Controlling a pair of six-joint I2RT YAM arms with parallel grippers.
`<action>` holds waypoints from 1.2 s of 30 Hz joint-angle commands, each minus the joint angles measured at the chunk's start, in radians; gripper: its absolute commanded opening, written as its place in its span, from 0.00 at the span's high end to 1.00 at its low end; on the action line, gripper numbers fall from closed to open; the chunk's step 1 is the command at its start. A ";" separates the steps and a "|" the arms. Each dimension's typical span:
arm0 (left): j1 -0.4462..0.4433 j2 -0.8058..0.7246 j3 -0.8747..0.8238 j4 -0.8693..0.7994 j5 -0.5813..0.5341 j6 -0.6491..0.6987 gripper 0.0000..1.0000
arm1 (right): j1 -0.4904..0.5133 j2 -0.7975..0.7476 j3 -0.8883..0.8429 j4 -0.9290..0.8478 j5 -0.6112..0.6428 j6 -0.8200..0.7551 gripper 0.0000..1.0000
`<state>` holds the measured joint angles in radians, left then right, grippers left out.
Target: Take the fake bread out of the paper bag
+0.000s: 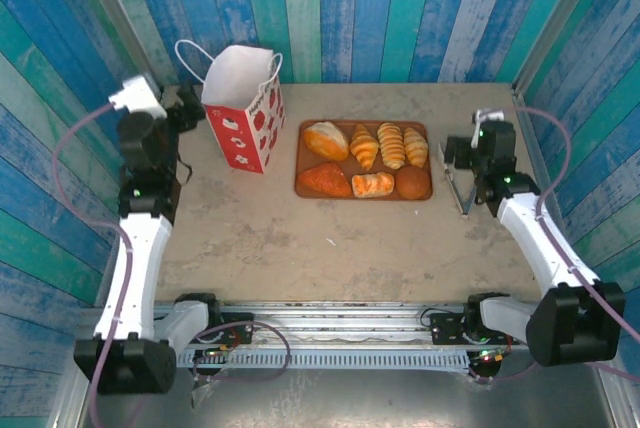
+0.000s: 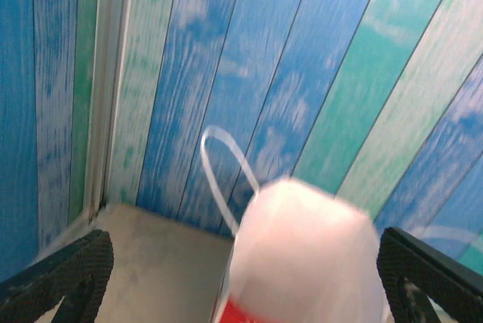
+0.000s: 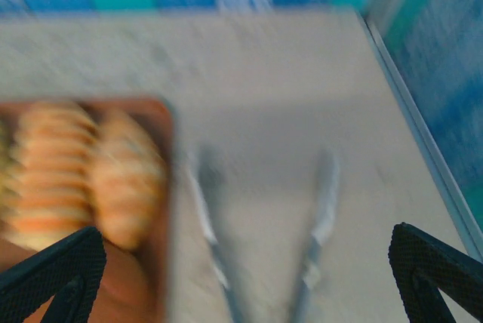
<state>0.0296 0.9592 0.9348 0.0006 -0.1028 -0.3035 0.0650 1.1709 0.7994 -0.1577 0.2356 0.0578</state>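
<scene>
The white and red paper bag [image 1: 243,113] stands upright at the back left of the table, its mouth open and its loop handles up. My left gripper [image 1: 190,111] is just left of it, open. In the left wrist view the bag's white top [image 2: 302,251] and a handle loom blurred between my spread fingers [image 2: 64,274], with the left gripper [image 2: 245,285] open. Several pieces of fake bread [image 1: 365,146] lie on a flat brown tray [image 1: 363,197]. My right gripper [image 1: 456,162] is open beside the tray's right end. What is inside the bag is hidden.
Metal tongs [image 1: 461,191] lie on the table under my right gripper [image 3: 245,281], spread in a V [image 3: 264,240]. The tray's edge [image 3: 162,210] with croissants [image 3: 124,179] is at the left there. Blue plank walls close in the back and sides.
</scene>
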 commanded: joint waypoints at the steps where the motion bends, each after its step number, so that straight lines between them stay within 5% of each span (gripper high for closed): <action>1: 0.003 -0.061 -0.252 0.081 0.032 -0.035 0.06 | -0.038 -0.034 -0.123 0.154 0.033 -0.061 0.00; 5: 0.003 -0.108 -0.507 0.241 -0.051 -0.012 0.06 | -0.046 0.012 -0.220 0.309 -0.019 -0.063 0.00; 13: 0.001 0.028 -0.721 0.604 -0.114 0.087 0.06 | -0.046 0.124 -0.369 0.685 -0.119 -0.099 0.00; 22: -0.045 0.326 -0.707 0.933 -0.090 0.212 0.06 | -0.048 0.251 -0.388 0.918 -0.308 -0.124 0.00; 29: -0.045 0.535 -0.728 1.194 0.027 0.293 0.06 | -0.045 0.331 -0.453 1.093 -0.284 -0.113 0.00; 32: -0.045 0.535 -0.665 1.069 -0.060 0.250 0.06 | -0.044 0.332 -0.435 1.058 -0.245 -0.098 0.00; 36: -0.056 0.543 -0.676 1.101 -0.084 0.258 0.06 | -0.015 0.343 -0.405 1.018 -0.176 -0.105 0.00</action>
<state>-0.0181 1.4796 0.2436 1.0512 -0.1520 -0.0597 0.0334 1.5063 0.3676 0.8463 0.0029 -0.0475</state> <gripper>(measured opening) 0.938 0.997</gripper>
